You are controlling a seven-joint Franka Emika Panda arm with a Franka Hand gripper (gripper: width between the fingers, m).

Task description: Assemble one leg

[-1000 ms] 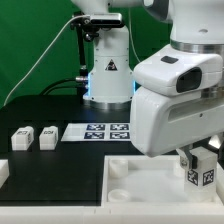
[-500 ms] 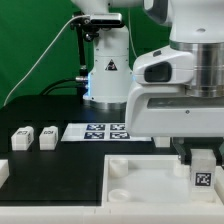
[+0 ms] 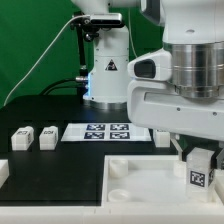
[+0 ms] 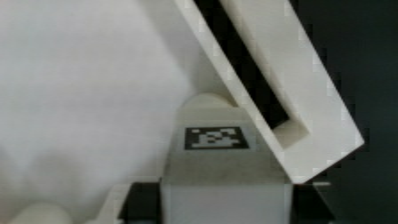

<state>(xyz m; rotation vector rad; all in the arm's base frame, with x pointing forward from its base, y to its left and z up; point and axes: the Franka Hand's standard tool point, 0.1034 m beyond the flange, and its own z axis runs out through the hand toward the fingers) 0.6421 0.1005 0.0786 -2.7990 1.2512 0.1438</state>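
Exterior view, from its left: two loose legs (image 3: 20, 139) (image 3: 47, 137) lying on black table (image 3: 60, 180), apart from each other. Beside them, marker board (image 3: 103, 132) lying flat. Lower middle: white tray (image 3: 135, 185) with round corner socket. At right: gripper (image 3: 200, 165) closed on tagged leg (image 3: 200, 176), held upright over tray. Wrist view: same leg (image 4: 221, 150) clamped between fingers, tray edge close behind.
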